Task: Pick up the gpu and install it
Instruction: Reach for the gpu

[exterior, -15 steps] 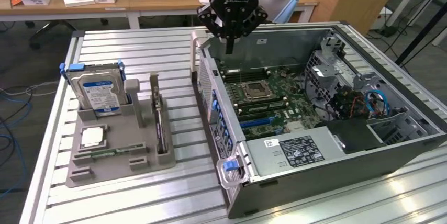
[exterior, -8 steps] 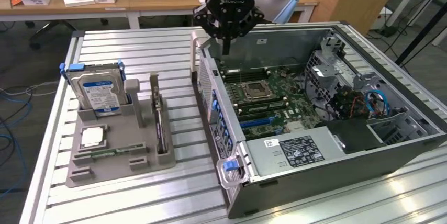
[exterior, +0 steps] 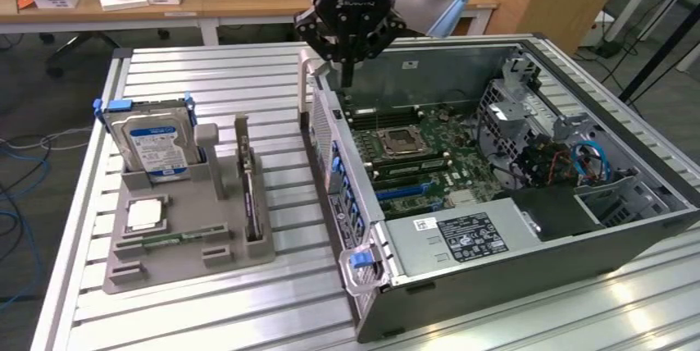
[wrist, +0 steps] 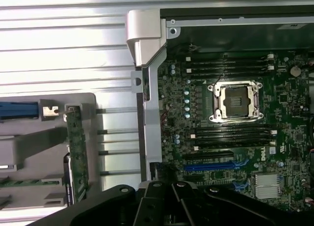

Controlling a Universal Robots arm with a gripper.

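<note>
The gpu [exterior: 252, 195] stands on its long edge in a slot on the exterior view's right side of the grey holder [exterior: 192, 257], its metal bracket at the far end. From the wrist view the gpu [wrist: 76, 152] appears as a thin edge-on card. My gripper [exterior: 347, 72] hangs shut and empty over the far left corner of the open computer case [exterior: 525, 236], well apart from the gpu. The gripper's black linkage [wrist: 174, 199] shows in the wrist view, above the case wall.
A blue-labelled hard drive [exterior: 153, 142] stands upright in the holder, with a processor [exterior: 146, 216] and a green memory stick [exterior: 175, 239] in front. The motherboard [wrist: 230, 137] lies exposed with a blue card slot [wrist: 216, 165]. Slatted metal table [exterior: 219, 64]; desks behind.
</note>
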